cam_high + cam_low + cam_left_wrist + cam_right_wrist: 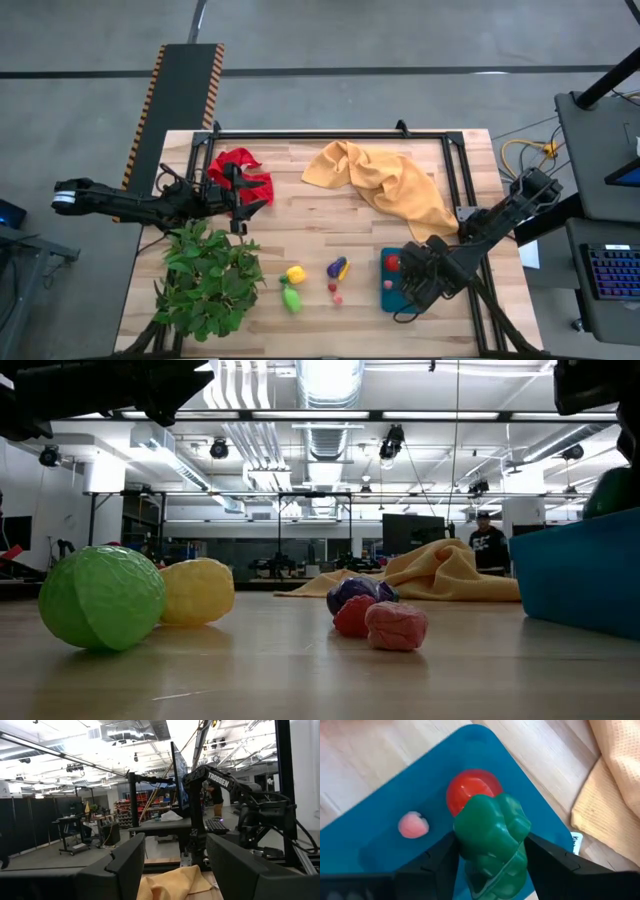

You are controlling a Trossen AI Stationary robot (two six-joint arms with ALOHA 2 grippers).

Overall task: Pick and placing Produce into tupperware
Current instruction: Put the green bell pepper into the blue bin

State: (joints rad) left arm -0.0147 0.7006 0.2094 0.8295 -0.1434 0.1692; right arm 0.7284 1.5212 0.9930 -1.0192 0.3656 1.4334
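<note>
The teal tupperware (415, 790) stands at the table's near right and holds a red ball (470, 790) and a small pink piece (413, 825). My right gripper (490, 867) hangs over it, shut on a dark green toy vegetable (492, 835). On the wood left of the tupperware (391, 295) lie a yellow piece (296, 274), a lime green piece (291, 298), a purple piece (338, 267) and tiny red and pink pieces (335, 291). My left gripper (172, 870) stands open and raised at the far left, beside the red cloth, with nothing between its fingers. My right gripper pinches the green toy vegetable between its two fingers, one on each opposite side of its near part (490, 870). The fingers come from above, slanting steeply down. The vegetable juts out beyond the fingertips, lifted clear above the tupperware's inside, next to the red ball.
A big leafy green plant (205, 280) fills the near left corner. A red cloth (240, 170) lies at the far left and a crumpled yellow cloth (385, 180) at the far right, reaching close to the tupperware. A black frame (330, 135) runs along the table's far edge.
</note>
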